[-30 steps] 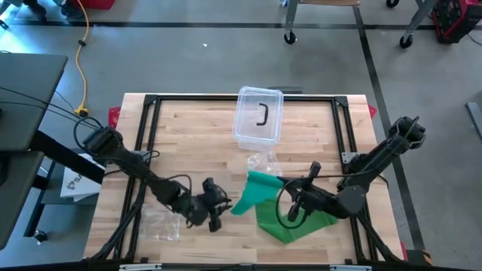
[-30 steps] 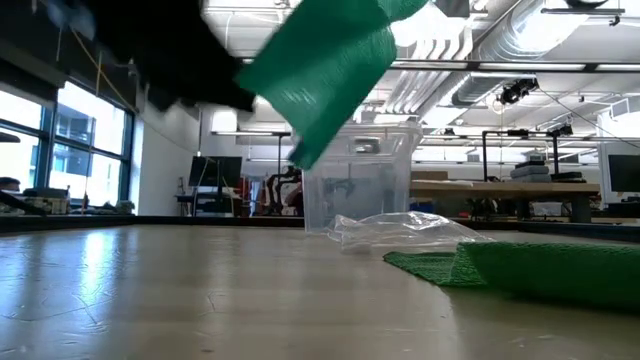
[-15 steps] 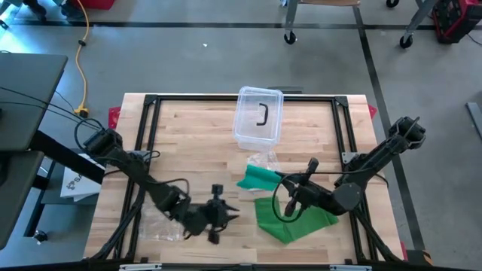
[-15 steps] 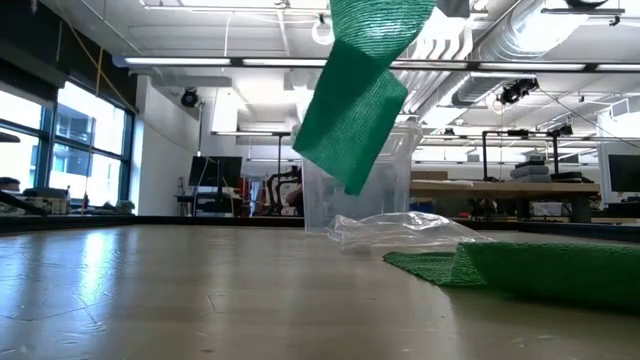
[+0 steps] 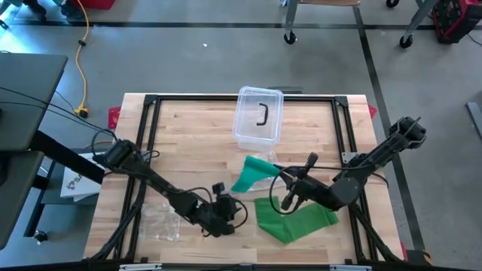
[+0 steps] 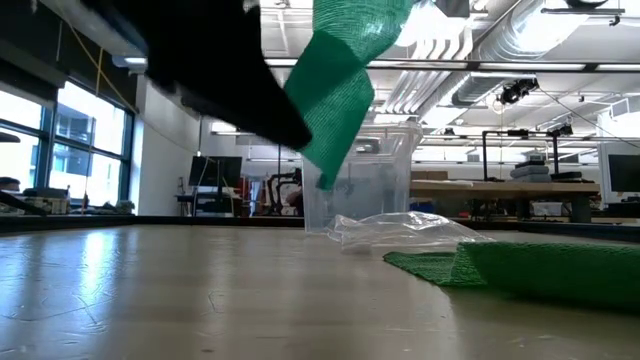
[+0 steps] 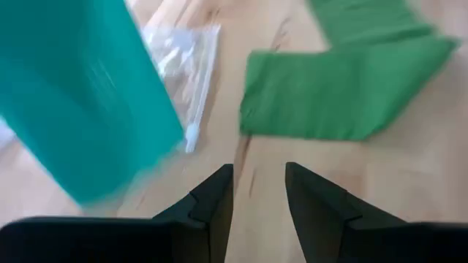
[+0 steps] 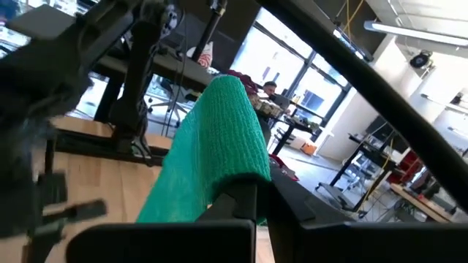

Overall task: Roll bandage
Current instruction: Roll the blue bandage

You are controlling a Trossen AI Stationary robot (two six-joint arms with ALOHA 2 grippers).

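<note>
Right wrist view: right end effector [image 8: 245,191] pinching green woven bandage strip [image 8: 212,146], holding it up above wooden desk [image 5: 188,128]. Left end effector [image 7: 258,191] hovering with fingers apart, empty, near strip's hanging end. Separate green cloth lying folded on desk.

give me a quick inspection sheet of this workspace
surface: wooden table in a black frame.
job's things: green bandage, lifted off the table.
clutter: clear box at the far edge; plastic bags near the left arm and beside the box.
grippers: right gripper shut on the bandage, holding it up; left gripper open, empty, near the hanging end.
cables: yellow cord on the floor.
surroundings: workshop, benches, grey floor.
</note>
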